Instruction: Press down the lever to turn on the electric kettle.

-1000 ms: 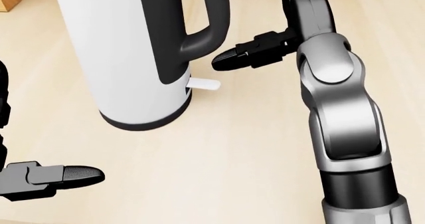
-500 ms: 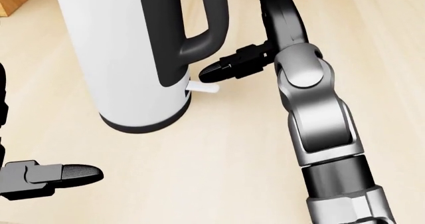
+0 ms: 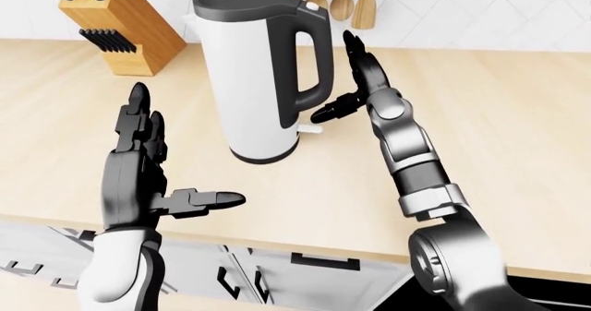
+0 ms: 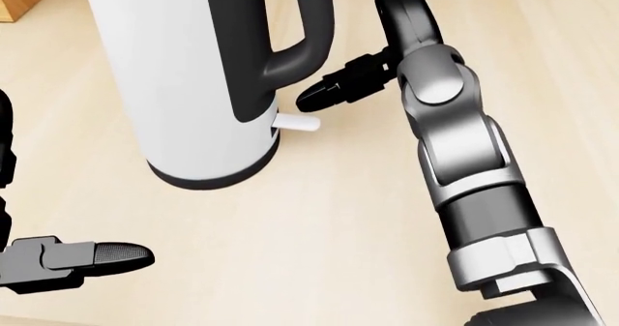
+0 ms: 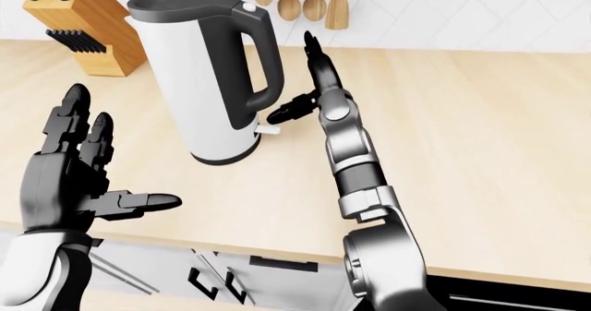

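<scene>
Low in the left-eye view the left hand (image 3: 138, 179) hovers with fingers spread, holding nothing. At centre, the right hand (image 3: 355, 82), fingers apart, has its thumb tip just above the white lever (image 4: 297, 123) at the electric kettle (image 3: 254, 69) base on the wooden counter (image 3: 517, 138); knife block (image 3: 116, 24) upper left

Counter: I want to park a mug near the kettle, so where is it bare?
Bare wood lies right of the right hand and below the kettle toward the counter edge. Crowded: the gap by the lever, where a right finger hovers, and the top left by the knife block.
</scene>
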Controlling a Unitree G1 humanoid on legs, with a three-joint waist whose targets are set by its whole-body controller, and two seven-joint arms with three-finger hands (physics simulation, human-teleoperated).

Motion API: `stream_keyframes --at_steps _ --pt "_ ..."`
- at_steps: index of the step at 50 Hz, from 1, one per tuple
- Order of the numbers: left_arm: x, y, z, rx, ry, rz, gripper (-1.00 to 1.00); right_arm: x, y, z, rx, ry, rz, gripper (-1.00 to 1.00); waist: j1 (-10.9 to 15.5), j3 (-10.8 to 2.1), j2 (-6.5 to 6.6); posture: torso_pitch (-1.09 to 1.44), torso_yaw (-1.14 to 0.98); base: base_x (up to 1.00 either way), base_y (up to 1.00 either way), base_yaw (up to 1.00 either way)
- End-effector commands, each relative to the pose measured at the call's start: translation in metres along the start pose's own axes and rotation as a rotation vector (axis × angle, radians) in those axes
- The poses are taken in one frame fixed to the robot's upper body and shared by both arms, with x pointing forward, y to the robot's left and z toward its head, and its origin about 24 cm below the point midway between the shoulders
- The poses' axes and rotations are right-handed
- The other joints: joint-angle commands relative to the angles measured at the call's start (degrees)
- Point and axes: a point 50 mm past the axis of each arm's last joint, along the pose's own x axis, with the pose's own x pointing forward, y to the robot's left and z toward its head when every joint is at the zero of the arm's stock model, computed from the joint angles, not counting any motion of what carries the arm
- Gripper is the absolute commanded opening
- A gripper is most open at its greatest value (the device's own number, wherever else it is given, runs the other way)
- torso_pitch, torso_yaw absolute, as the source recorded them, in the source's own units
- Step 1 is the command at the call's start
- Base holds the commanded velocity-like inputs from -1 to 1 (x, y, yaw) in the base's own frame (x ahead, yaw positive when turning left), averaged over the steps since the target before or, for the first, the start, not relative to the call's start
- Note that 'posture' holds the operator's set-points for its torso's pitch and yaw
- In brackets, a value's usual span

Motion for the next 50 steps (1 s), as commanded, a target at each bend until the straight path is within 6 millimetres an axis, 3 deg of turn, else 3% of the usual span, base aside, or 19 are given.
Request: stream_keyframes --at_steps 1,23,39,50 --pt "-0.001 0.001 0.013 0.007 -0.079 0.005 1.00 0.002 -0.007 0.025 -0.021 -0.109 -0.028 1.00 0.0 -1.36 0.14 0.00 0.00 0.00 0.00 0.00" --pt "-0.001 0.001 0.012 0.008 -0.079 0.006 1.00 0.011 0.002 0.020 -0.072 -0.087 -0.023 1.00 0.0 -1.53 0.20 0.00 0.00 0.00 0.00 0.00" --pt "-0.001 0.001 0.013 0.007 -0.081 0.009 1.00 0.008 0.020 -0.002 -0.075 -0.053 0.015 1.00 -0.1 -1.78 0.25 0.00 0.00 0.00 0.00 0.00" --pt "-0.001 0.002 0.014 0.007 -0.082 0.010 1.00 0.008 0.022 0.000 -0.076 -0.059 0.028 1.00 -0.1 -1.96 0.29 0.00 0.00 0.00 0.00 0.00"
